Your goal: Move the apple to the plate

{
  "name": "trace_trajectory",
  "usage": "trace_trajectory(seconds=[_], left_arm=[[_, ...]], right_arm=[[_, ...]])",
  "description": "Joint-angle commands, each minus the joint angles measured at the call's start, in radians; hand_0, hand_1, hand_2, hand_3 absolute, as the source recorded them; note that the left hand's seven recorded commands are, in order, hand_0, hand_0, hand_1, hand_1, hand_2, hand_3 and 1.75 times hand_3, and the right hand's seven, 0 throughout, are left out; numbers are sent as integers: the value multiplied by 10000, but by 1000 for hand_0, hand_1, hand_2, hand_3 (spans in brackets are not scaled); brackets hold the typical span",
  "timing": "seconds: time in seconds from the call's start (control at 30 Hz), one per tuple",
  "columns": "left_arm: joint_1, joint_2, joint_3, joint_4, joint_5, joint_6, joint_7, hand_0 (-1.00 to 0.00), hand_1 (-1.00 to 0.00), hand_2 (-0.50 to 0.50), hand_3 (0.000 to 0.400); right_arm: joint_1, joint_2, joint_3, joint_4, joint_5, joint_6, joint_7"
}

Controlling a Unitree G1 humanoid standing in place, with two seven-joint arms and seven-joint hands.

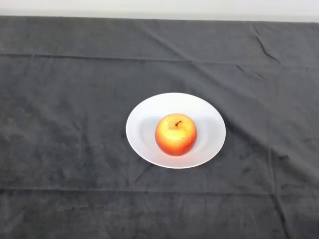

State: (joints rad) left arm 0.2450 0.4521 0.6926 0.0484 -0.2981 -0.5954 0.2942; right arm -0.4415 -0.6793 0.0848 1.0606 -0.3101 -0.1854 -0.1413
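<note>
Hand: no part of it shows, so whether the fingers are apart, together or clamped on anything cannot be told, and no place can be given relative to them.
Cloth, near part: the dark cloth [65,199] covers the table, with a long crease running side to side across it below the plate.
Plate: the white plate [209,119] lies flat on the cloth near the middle of the view.
Apple: the red and yellow apple [176,135] sits upright on the plate, stem up, slightly nearer the plate's front rim.
Cloth, far part: more creases, then a pale strip beyond its far edge.
</note>
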Motion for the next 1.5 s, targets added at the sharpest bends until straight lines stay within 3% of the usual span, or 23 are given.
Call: trace_trajectory(seconds=[0.03,1.5], left_arm=[[-386,-95,608,479,104,-320,-102,0,0,0,0],[-632,-101,768,876,167,-342,-366,0,0,0,0]], right_arm=[[754,223,214,507,-292,34,64],[742,222,222,536,-293,14,55]])
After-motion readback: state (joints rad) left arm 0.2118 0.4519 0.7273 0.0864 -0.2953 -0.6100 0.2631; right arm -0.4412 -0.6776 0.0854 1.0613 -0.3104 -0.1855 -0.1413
